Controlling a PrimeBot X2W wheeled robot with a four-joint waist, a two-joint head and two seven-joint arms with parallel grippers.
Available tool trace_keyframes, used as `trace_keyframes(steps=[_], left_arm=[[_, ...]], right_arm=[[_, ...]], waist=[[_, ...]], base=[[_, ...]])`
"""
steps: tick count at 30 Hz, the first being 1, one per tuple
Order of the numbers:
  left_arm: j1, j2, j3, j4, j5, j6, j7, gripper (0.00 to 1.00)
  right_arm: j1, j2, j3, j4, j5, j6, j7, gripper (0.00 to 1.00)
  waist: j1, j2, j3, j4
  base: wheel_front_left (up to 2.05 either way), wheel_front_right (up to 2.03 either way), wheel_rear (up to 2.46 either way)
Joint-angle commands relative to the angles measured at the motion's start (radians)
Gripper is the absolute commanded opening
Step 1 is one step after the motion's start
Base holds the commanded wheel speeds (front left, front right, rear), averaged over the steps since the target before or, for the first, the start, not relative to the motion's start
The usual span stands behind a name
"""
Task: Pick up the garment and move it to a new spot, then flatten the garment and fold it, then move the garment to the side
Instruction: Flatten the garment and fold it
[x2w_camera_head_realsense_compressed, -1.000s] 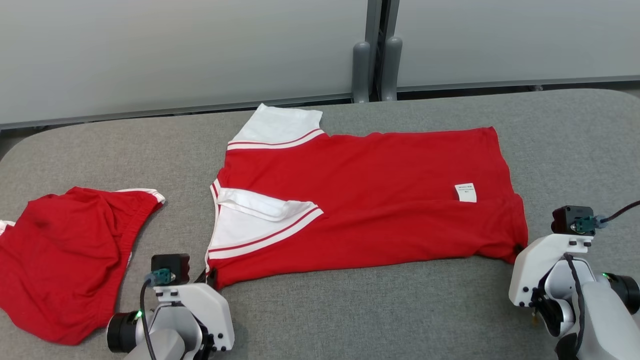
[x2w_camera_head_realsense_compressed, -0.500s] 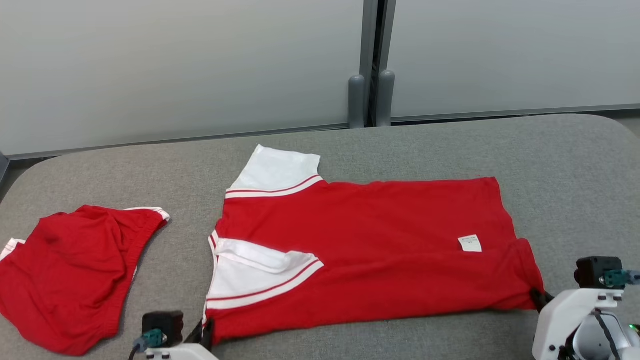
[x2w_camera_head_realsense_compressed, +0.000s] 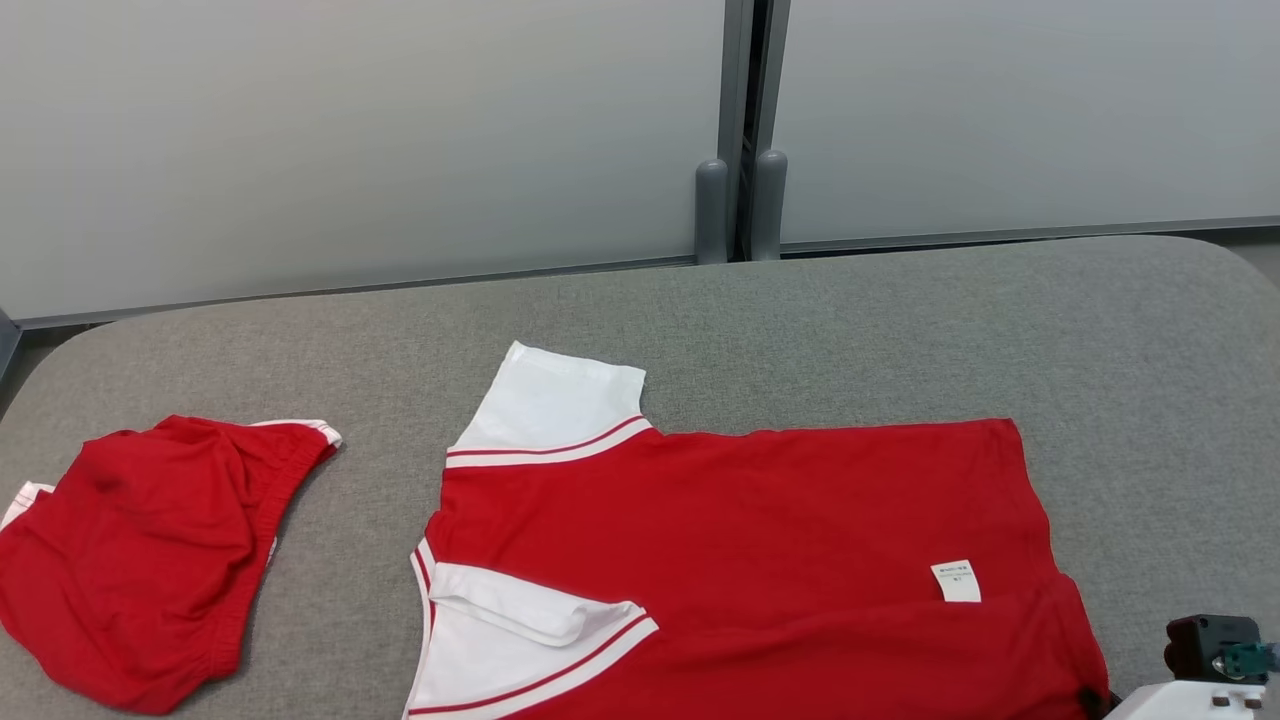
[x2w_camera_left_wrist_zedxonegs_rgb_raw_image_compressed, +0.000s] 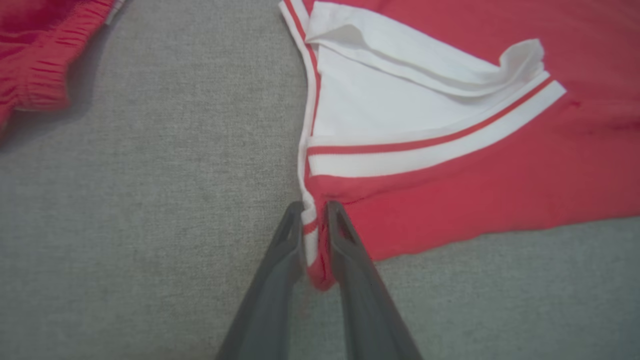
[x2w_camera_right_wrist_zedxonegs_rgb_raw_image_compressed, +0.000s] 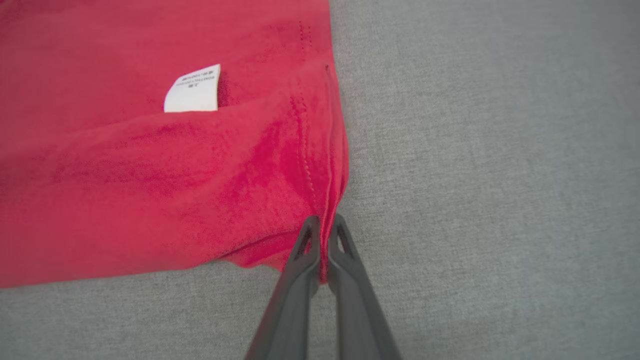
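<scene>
So the red shirt (x2w_camera_head_realsense_compressed: 740, 540) is lying spread out on the grey tabletop (x2w_camera_head_realsense_compressed: 900, 320), lower middle of the head view. The left fingers (x2w_camera_left_wrist_zedxonegs_rgb_raw_image_compressed: 282, 280) are clamped on its collar-side corner, and the right fingers (x2w_camera_right_wrist_zedxonegs_rgb_raw_image_compressed: 300, 290) are pinching the hem corner near the white label (x2w_camera_right_wrist_zedxonegs_rgb_raw_image_compressed: 192, 90). Another red garment (x2w_camera_head_realsense_compressed: 140, 560) sits crumpled at lower left.

A red short-sleeved garment (x2w_camera_head_realsense_compressed: 740, 530) lies spread lengthwise across the grey tabletop (x2w_camera_head_realsense_compressed: 850, 330), neckline end to the left, hem to the right. Its far white sleeve (x2w_camera_head_realsense_compressed: 555, 400), trimmed with a red stripe, lies flat; the near sleeve (x2w_camera_left_wrist_zedxonegs_rgb_raw_image_compressed: 390, 115) is folded onto the red body. The near side is folded over, its edge covering the foot of a small white label (x2w_camera_head_realsense_compressed: 957, 581).
</scene>
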Motion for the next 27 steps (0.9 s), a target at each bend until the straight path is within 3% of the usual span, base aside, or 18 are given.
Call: trace_keyframes(steps=[1,7,12,17,20,21,22,27], left_arm=[[0.005,0.003,0.002,0.001,0.002,0.004,-0.005,1.0],[-0.025,-0.005,0.031,-0.008,0.011,0.007,-0.051,1.0],[-0.132,0.016,0.058,-0.016,0.054,-0.029,-0.086,1.0],[-0.326,0.011,0.063,0.07,0.084,-0.083,-0.032,1.0],[-0.465,-0.028,0.072,0.167,0.075,-0.13,0.002,1.0],[-0.514,-0.038,0.067,0.204,0.075,-0.159,0.018,1.0],[-0.607,-0.065,0.054,0.298,0.054,-0.226,0.074,1.0],[-0.792,-0.115,0.049,0.531,0.016,-0.347,0.173,1.0]], right_arm=[[0.001,-0.002,0.006,0.001,-0.004,0.0,-0.01,1.0],[-0.025,-0.007,0.053,-0.022,0.013,0.0,-0.055,1.0],[-0.082,-0.046,0.078,-0.085,0.043,0.0,-0.114,1.0],[-0.209,-0.072,0.106,-0.07,0.047,0.0,-0.103,1.0],[-0.309,-0.075,0.141,-0.034,0.044,0.0,-0.09,1.0],[-0.34,-0.08,0.157,-0.018,0.039,0.0,-0.083,1.0],[-0.405,-0.085,0.198,0.016,0.033,0.0,-0.087,1.0],[-0.523,-0.079,0.324,0.1,0.052,0.0,-0.106,1.0]], waist=[[0.0,0.0,-0.001,0.0],[0.0,0.0,-0.012,-0.002],[0.0,0.0,-0.005,0.002],[0.0,0.0,0.054,-0.017],[0.0,0.0,0.108,-0.035],[0.0,0.0,0.127,-0.042],[0.0,0.0,0.157,-0.055],[0.0,0.0,0.201,-0.125]], base=[[0.0,0.0,0.0],[0.0,0.0,0.0],[0.0,0.0,0.0],[0.0,0.0,0.0],[0.0,0.0,0.0],[0.0,0.0,0.0],[0.0,0.0,0.0],[0.0,0.0,0.0]])
